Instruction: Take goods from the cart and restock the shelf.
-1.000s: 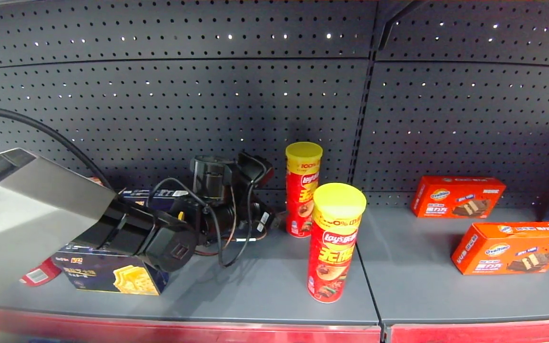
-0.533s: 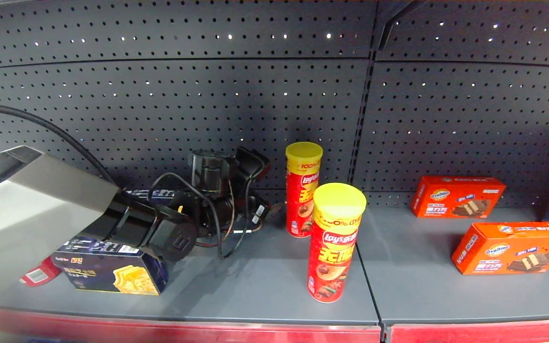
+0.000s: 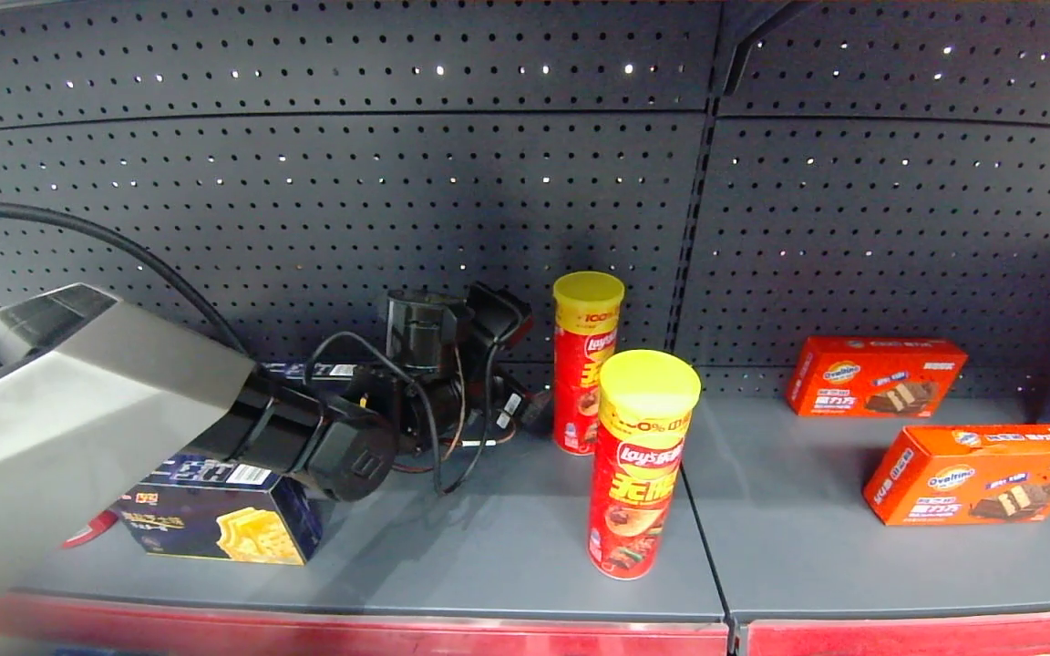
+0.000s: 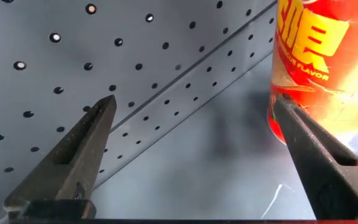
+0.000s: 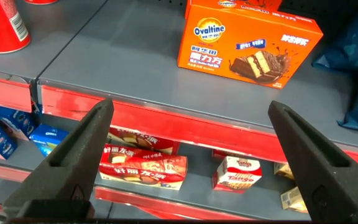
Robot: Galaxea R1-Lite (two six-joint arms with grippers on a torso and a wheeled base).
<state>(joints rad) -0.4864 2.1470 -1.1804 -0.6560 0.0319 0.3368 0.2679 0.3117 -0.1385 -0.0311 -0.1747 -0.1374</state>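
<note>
change: left gripper (image 4: pixel 192 106) has slid right, fingers wide apart, one just beside the rear chips can (image 3: pixel 587 360), which shifted slightly right
meaning: can looks released, upright at the back of the shelf (image 3: pixel 507 547)
right gripper (image 5: pixel 188 112): spread open, empty
room: dark pegboard (image 3: pixel 306 182) behind, orange boxes (image 3: pixel 981 474) to the right

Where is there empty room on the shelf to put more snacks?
Bare shelf between the front can and the orange boxes, and between the blue box and that can. Crowded at the back, where the open left gripper sits beside the back can.
</note>
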